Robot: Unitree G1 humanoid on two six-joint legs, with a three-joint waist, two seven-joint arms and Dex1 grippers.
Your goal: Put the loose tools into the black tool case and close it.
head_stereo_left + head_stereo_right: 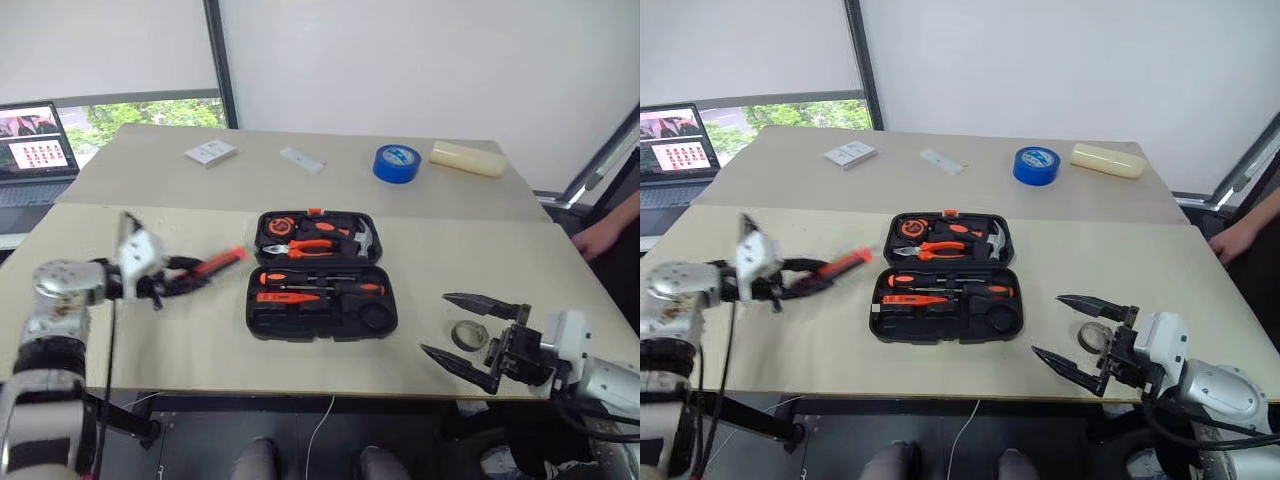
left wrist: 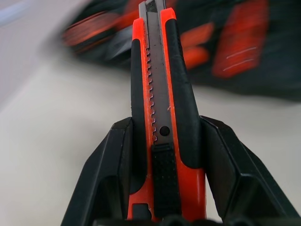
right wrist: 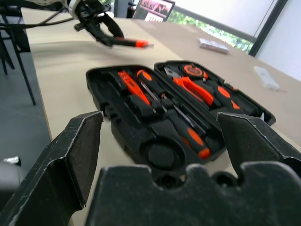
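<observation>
Carrying the utility knife point(image 2: 162, 108) toward the open tool case point(image 1: 320, 275) appears to be the step in hand. The knife is clamped near its butt between the two fingers of the left hand point(image 1: 170, 280), and its orange tip points off toward the case, which lies a short way beyond that tip on the worktop point(image 1: 200, 340).

The right hand point(image 1: 480, 335) is held with its fingers wide apart and nothing between them, above the near edge of the worktop. Below those fingers, flat on the surface, lies the small grey tape roll point(image 1: 467, 334), not yet picked up. Past the right hand and off to its left lies the case, both halves flat. In the near half, screwdrivers point(image 1: 320, 288) are seated in their recesses, while a round recess point(image 1: 374, 316) at the corner nearest the right hand is seen empty. In the far half, the pliers point(image 1: 300, 248) and hammer point(image 1: 355, 236) are already in place.

Farther off, well beyond the case, a blue tape roll point(image 1: 397, 163) rests on the far worktop.

The next move calls for the knife to be brought over a free slot and lined up with it before the fingers are released. The grey roll and the closing of the lid are judged to remain after that.
</observation>
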